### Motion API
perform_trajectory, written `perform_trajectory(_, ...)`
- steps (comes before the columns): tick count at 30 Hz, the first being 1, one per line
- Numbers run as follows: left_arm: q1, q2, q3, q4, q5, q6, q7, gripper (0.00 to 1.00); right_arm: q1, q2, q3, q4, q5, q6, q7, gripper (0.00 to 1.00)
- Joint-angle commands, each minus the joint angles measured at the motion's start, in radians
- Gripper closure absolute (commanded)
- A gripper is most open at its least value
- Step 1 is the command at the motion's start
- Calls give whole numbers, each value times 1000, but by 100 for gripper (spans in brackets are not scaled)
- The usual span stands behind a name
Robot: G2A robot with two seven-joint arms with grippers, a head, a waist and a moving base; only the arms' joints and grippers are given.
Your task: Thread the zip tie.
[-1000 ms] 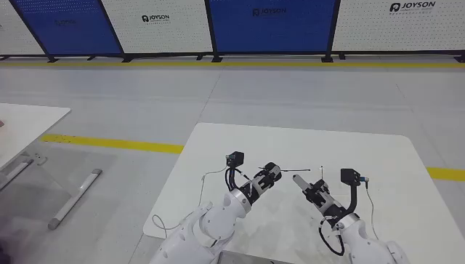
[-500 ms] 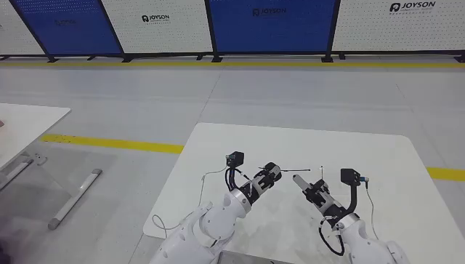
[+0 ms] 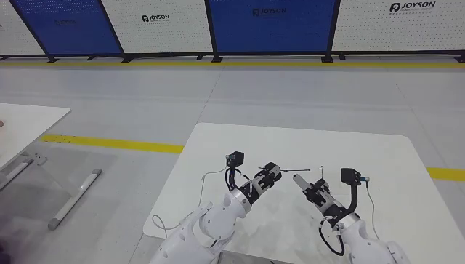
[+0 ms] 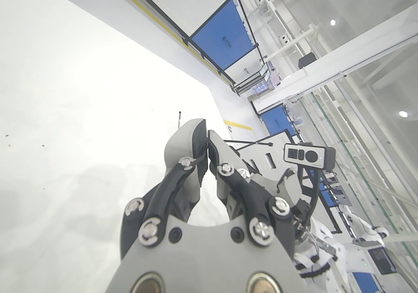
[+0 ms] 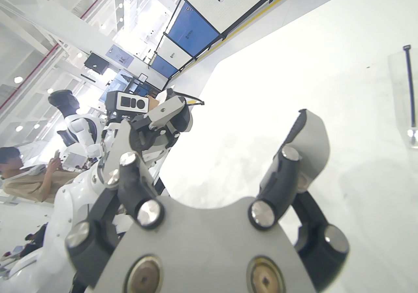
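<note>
**A:** Where is the thin black plastic zip tie (image 3: 294, 169)?

**B:** The left claw (image 4: 207, 137) has it. That claw is pinched tight on one end. The rest pokes out sideways above the flat white surface (image 3: 363, 148), toward the right claw (image 3: 299, 181).

**A:** What could go wrong?

**B:** I think the tie is very thin and bendy. If the right claw bumps it, the loose end could swing away and miss its hole. If the left claw lets go a little, the tie could twist or drop.

**A:** Is the right claw holding anything?

**B:** No. It is wide open with nothing in it, just beside the loose end.

**A:** What is that other stick?

**B:** A second thin black tie (image 5: 409, 85) stands straight up in a clear plastic holder (image 5: 396, 95), near the right claw. A wide swing could knock it over.

**A:** How are the arms?

**B:** Both reach forward over the surface. The claws lean in toward each other.
</note>
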Motion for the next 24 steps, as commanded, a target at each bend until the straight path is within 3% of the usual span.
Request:
perform_trajectory(1, 0, 0, 0, 0, 0, 0, 0, 100, 6, 2, 3, -7, -20, -7, 19, 0)
perform_trajectory(6, 0, 0, 0, 0, 0, 0, 0, 100, 59, 7, 6, 14, -53, -20, 95, 0)
perform_trajectory(16, 5, 1, -2, -2, -5, 5, -10, 100, 59, 7, 6, 14, -53, -20, 95, 0)
perform_trajectory(19, 18, 4, -20, -20, -54, 22, -62, 100, 59, 7, 6, 14, -53, -20, 95, 0)
perform_trajectory(21, 25, 7, -34, -39, -120, 37, -136, 100, 59, 7, 6, 14, -53, -20, 95, 0)
perform_trajectory(24, 31, 10, -47, -58, -163, 49, -174, 100, 59, 7, 6, 14, -53, -20, 95, 0)
